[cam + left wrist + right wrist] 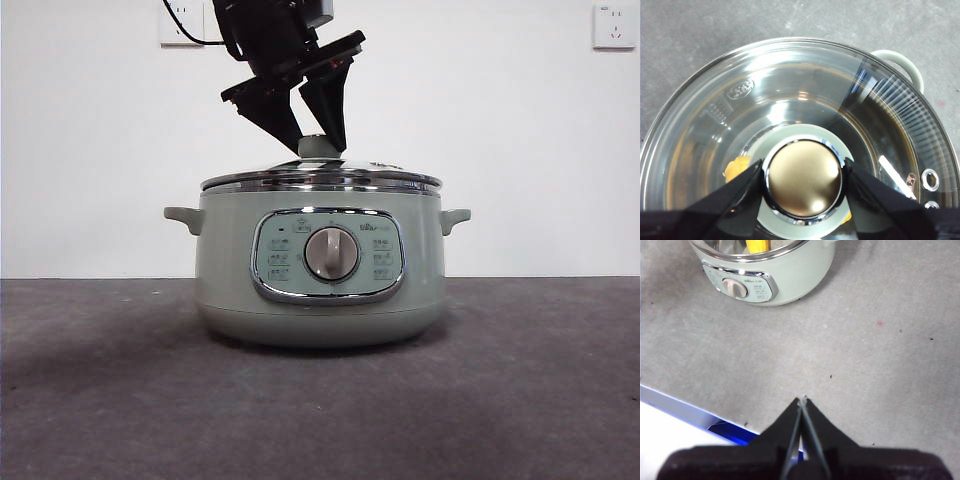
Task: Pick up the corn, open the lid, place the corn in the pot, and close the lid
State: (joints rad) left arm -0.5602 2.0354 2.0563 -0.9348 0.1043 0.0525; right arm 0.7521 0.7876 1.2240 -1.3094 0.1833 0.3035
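The pale green pot [320,270] stands mid-table, its dial facing the front view. The glass lid [320,178] rests on its rim. My left gripper [318,140] comes down from above, and its jaws press both sides of the lid's knob [804,180]. Through the glass [790,90], bits of the yellow corn [736,167] show inside the pot. My right gripper [802,400] is shut and empty over bare table, away from the pot [765,275]. The corn [757,245] shows in the pot there too.
The grey table top [320,400] runs to a white wall with two sockets [612,25]. In the right wrist view a blue-and-white table edge [685,412] lies near the right gripper.
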